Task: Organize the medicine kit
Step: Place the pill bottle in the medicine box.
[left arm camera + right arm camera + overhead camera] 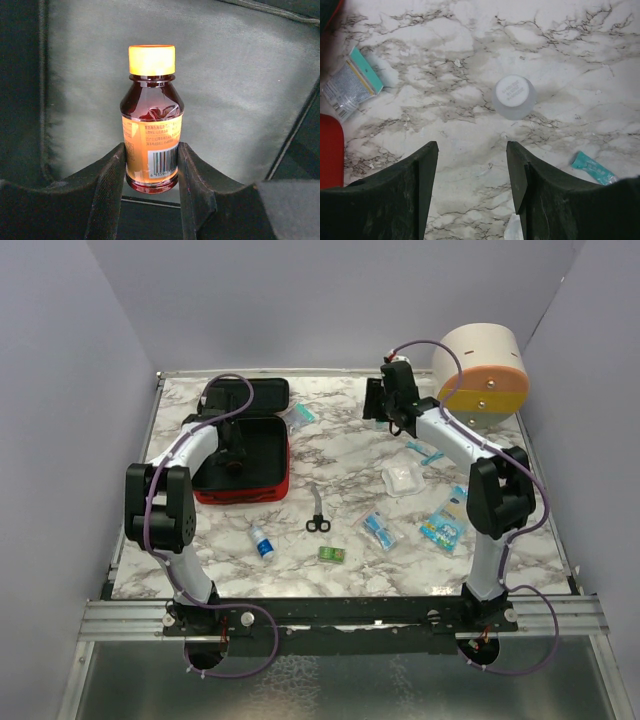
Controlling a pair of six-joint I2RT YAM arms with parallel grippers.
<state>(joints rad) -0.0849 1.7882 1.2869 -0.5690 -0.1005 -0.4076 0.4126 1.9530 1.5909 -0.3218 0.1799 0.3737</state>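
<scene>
The red medicine kit (243, 491) lies open at the table's left, black inside, its lid (262, 394) folded back. My left gripper (234, 454) is down inside it, shut on the lower body of an amber bottle (151, 135) with an orange cap, seen against the case's dark lining (240, 85). My right gripper (386, 404) hovers over the far middle of the table, open and empty (472, 165). A small white-capped bottle (514, 96) stands upright on the marble just beyond its fingertips. The kit's red corner (329, 150) shows at the left edge of the right wrist view.
Scissors (317, 512), a small blue-labelled bottle (261, 542), a green box (332, 554), blue packets (379, 530) (443, 525) and a white pouch (402, 478) lie on the marble. A teal-edged packet (352, 82) lies by the kit. The round drawer container (482, 368) stands far right.
</scene>
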